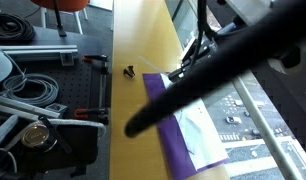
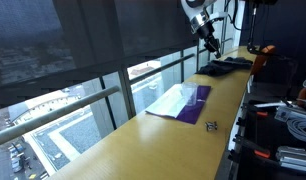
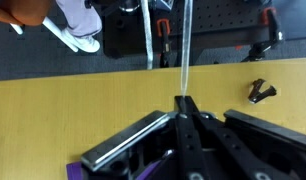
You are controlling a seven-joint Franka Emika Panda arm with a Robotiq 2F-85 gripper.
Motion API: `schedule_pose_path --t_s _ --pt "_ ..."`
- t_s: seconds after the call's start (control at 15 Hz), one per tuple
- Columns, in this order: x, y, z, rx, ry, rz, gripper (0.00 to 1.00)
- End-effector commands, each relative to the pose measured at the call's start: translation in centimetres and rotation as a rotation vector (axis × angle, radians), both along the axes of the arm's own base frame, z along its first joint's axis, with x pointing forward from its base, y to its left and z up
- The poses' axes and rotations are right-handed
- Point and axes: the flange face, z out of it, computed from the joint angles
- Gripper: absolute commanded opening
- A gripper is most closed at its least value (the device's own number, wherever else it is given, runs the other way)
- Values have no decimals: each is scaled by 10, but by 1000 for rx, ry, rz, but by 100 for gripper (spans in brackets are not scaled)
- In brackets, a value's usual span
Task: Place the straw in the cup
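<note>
My gripper is shut on the straw, a thin pale stick that runs from the fingertips straight to the top of the wrist view. In an exterior view the gripper hangs well above the wooden bench, beyond the far end of the purple cloth. The cloth also shows in an exterior view, with a faint pale see-through patch on it. I cannot make out the cup's rim. The straw shows faintly in an exterior view.
A small black object lies on the yellow wooden bench, also seen in both exterior views. Something dark lies beyond the gripper. Windows run along one side of the bench; cables and clamps crowd the other.
</note>
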Motion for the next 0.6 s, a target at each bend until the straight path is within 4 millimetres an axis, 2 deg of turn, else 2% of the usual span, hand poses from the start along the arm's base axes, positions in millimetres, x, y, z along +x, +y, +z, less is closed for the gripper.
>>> schedule_pose_path --t_s 0.0,0.2,0.53 --pt "-8 10 19 96 94 13 0" --pt "1 7 9 194 108 14 0" --pt "28 2 -9 336 105 -26 0"
